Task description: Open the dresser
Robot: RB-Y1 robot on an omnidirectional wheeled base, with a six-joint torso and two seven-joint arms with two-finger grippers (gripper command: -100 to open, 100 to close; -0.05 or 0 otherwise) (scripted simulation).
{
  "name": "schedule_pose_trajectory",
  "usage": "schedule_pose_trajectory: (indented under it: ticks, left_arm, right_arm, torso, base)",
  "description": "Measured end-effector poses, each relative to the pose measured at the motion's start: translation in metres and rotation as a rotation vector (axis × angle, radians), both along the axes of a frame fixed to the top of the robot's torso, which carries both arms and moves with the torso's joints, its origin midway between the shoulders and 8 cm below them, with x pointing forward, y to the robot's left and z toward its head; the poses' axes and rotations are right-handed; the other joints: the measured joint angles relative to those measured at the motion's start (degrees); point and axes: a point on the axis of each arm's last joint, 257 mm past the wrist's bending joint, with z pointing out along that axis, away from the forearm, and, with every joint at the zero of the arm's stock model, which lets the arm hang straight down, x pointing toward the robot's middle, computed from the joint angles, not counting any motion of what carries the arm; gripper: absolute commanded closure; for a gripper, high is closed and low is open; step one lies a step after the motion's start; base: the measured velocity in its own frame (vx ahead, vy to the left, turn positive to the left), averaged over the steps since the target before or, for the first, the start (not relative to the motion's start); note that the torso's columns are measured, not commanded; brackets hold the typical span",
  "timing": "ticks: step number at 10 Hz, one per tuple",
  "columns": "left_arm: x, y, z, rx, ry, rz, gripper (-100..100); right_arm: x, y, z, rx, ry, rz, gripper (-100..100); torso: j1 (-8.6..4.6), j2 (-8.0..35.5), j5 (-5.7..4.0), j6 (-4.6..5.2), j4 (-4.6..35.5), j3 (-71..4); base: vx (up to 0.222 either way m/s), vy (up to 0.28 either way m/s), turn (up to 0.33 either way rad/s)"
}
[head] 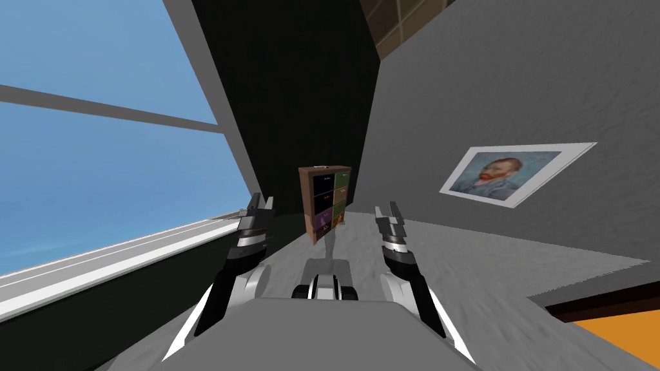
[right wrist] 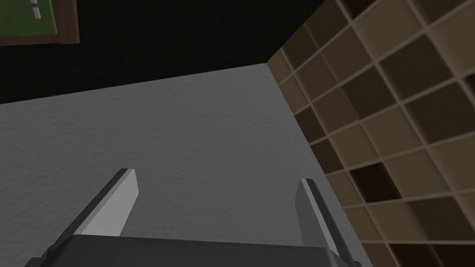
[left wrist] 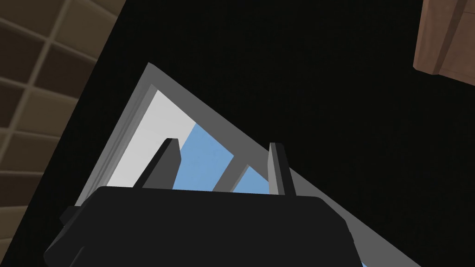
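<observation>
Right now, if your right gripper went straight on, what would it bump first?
Probably the grey, rough wall, straight ahead between the right gripper's open jaws. The brown dresser with coloured drawers sits off to the side of that line. How far the wall is, I can't tell.

The light is flat and even. The blue window [head: 97, 161] and its pale sill [head: 129, 254] on the left are the brightest patches, while the grey wall [head: 515, 84] and floor [head: 490, 257] sit mid-toned and evenly shaded. The small dresser [head: 327, 203] stands dim against a black area [head: 290, 84], its drawer fronts dark. The head view is rolled and very wide, so the walls splay to the corners and the floor's texture stretches toward the lower edges.
</observation>
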Motion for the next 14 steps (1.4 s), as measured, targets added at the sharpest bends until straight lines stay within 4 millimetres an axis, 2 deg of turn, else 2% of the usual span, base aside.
schedule_pose_trajectory:
  ticks: [4, 14]
  left_arm:
    - [0.000, 0.000, 0.000, 0.000, 0.000, 0.000, 0]
    - [0.000, 0.000, 0.000, 0.000, 0.000, 0.000, 0]
  right_arm:
    - [0.001, 0.009, -0.016, 0.108, 0.020, 0.149, -100]
    - [0.002, 0.015, -0.048, 0.460, 0.041, 0.395, -100]
  torso:
    - [0.02, 0.1, 0.01, 0.02, 0.1, 0.1]
    - [0.01, 0.1, 0.00, 0.01, 0.0, 0.0]
  base:
    - [0.071, 0.012, 0.097]
    - [0.060, -0.001, 0.094]
